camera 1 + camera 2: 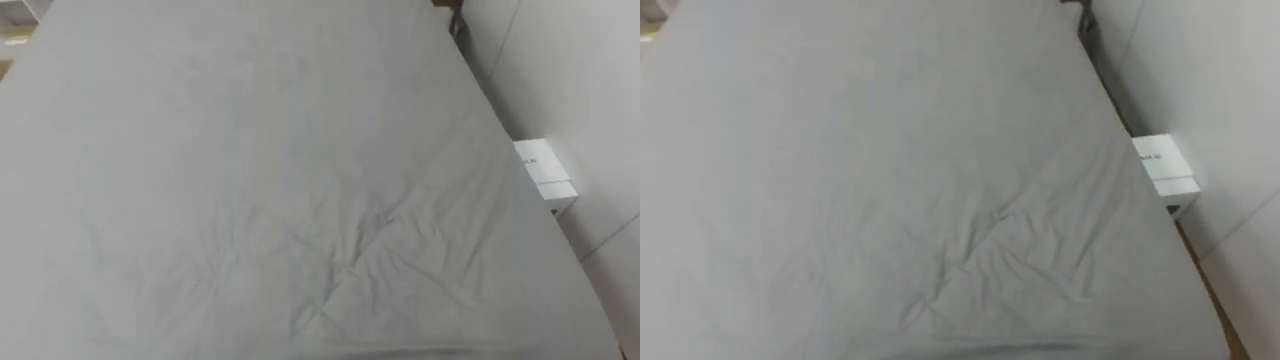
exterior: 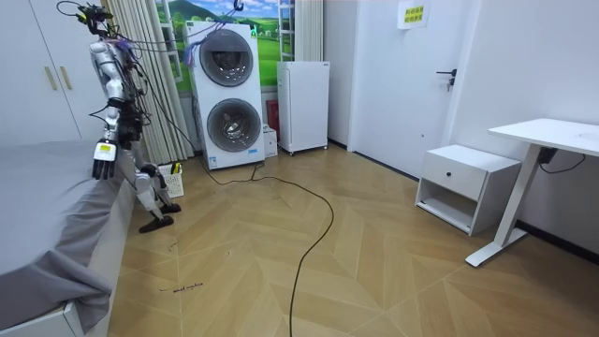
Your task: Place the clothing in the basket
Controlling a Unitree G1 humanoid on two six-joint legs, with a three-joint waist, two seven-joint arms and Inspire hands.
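One hand [image 2: 103, 164] hangs at the robot's side in the room view, level with the edge of the bed [image 2: 47, 206]. It is too small there to tell whether the fingers are spread, pressed together or pinching anything, or which hand it is. No cloth can be seen trailing from it. The robot stands upright at the far corner of the bed, close against the mattress, with the curtain [image 2: 154, 84] and the stacked washing machines [image 2: 227, 94] behind it. The stance likely puts the whole bed top within the head camera's look. In the eye views the grey sheet [image 1: 250, 180] runs bare from near edge to far end. There is a fan of creases [image 1: 370, 250] in the near middle, and no garment lies on it. A white box [image 1: 545, 172] sits in the gap between the bed's right edge and the wall. The clothes cannot be located on the bed or in the hand. A small pale container [image 2: 172, 179] stands on the floor just behind the robot's legs and may be the basket. Its contents cannot be read from this distance. Judgement: the bare sheet fits clothes already gathered off it as well as clothes lying somewhere outside the frames, and the pictures do not settle which.
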